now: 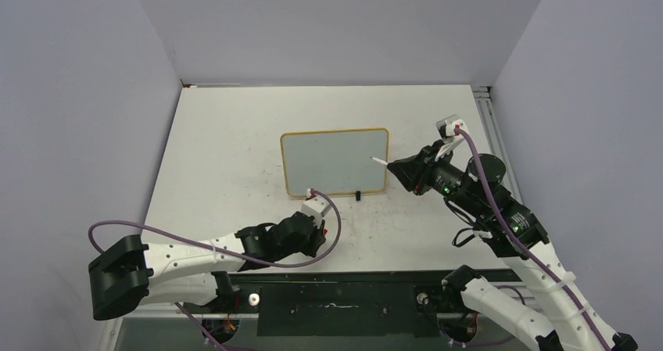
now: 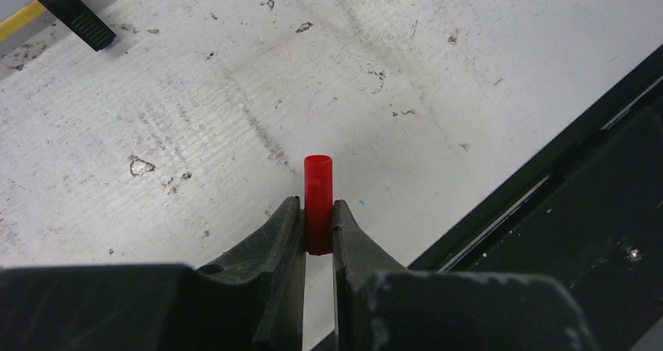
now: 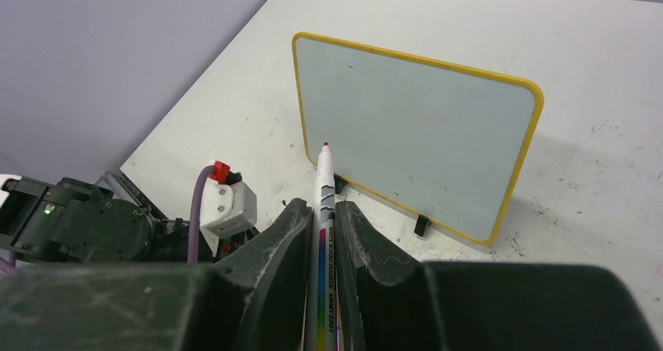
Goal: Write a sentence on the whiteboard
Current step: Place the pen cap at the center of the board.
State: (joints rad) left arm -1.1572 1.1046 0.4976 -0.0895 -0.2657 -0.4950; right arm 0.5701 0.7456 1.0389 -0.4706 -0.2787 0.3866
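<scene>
The whiteboard (image 1: 335,162) stands upright mid-table, pale grey face, yellow frame, black feet; it also shows in the right wrist view (image 3: 414,136). Its face is blank; no red sentence shows. My right gripper (image 1: 400,169) is shut on a white marker (image 3: 324,210) with a red tip, uncapped, pointing at the board from its right side, tip well away from the face. My left gripper (image 2: 318,210) is shut on the red marker cap (image 2: 317,191), held low over the table in front of the board.
The tabletop (image 1: 234,155) carries faint scribble marks and scuffs. A black rail (image 1: 336,304) runs along the near edge by the arm bases. Grey walls enclose the table left, back and right. One black board foot (image 2: 74,13) shows near my left gripper.
</scene>
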